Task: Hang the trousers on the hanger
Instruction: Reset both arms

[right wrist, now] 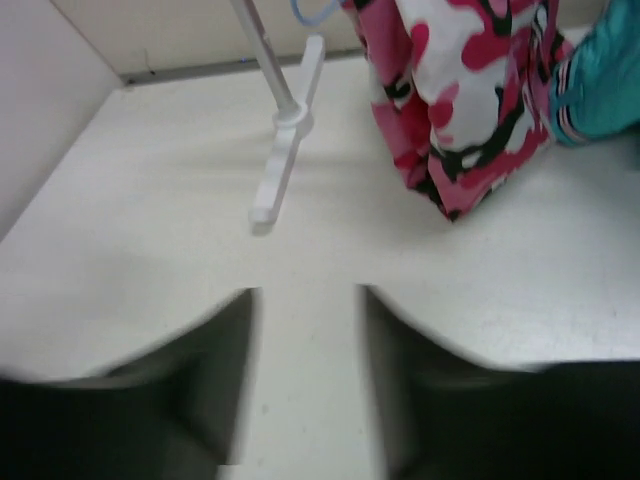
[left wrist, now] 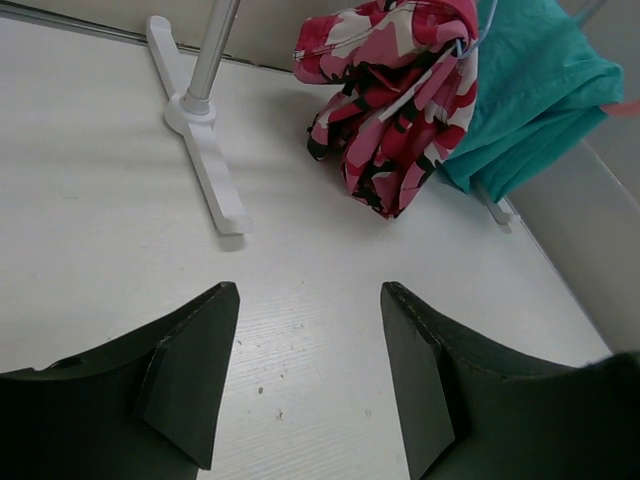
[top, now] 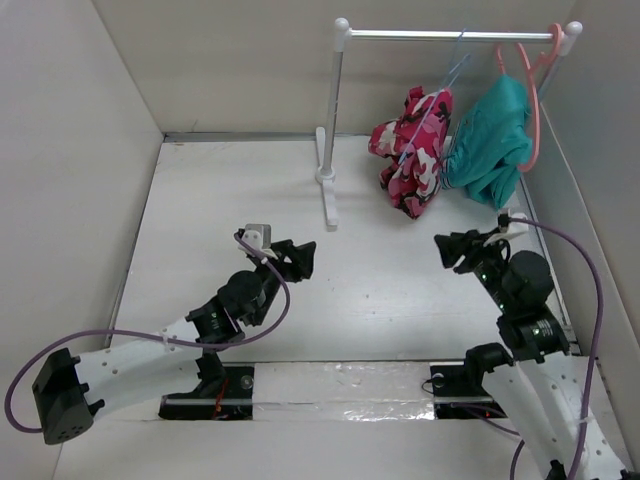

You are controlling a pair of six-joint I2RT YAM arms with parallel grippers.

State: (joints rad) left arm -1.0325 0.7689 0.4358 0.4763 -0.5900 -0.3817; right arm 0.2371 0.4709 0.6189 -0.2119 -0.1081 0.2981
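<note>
Nearest the bases, both arms reach out well above the white table [top: 380, 310], and neither carries anything. The left gripper [left wrist: 305, 300] has its two dark fingers spread wide, with only bare tabletop between them. The right gripper [right wrist: 308, 300] is blurred in its own wrist view, but a narrower strip of table shows between its fingers, so they are apart and hold nothing. Both stand well apart from the clothes.

Farther out is the white foot [left wrist: 205, 165] of the clothes rack, with its post rising to the rail [top: 400, 34]. The pale-blue hanger [top: 455, 68] is hooked on that rail, and the camouflage trousers [top: 412, 150] are draped over it in a bunched, folded mass, just beside the teal garment [top: 492, 135] on the coral-pink hanger [top: 537, 100]. The two garments touch at the side. The lower end of the trousers comes down close to the table. I cannot tell whether it rests there.

By my reading, the placing itself looks done and the step in hand is the release and the check. The next move calls for clearing both arms off without brushing the cloth or rack. If the drape looks lopsided, a light tug could even the legs so that the trousers do not slide off the thin hanger.
</note>
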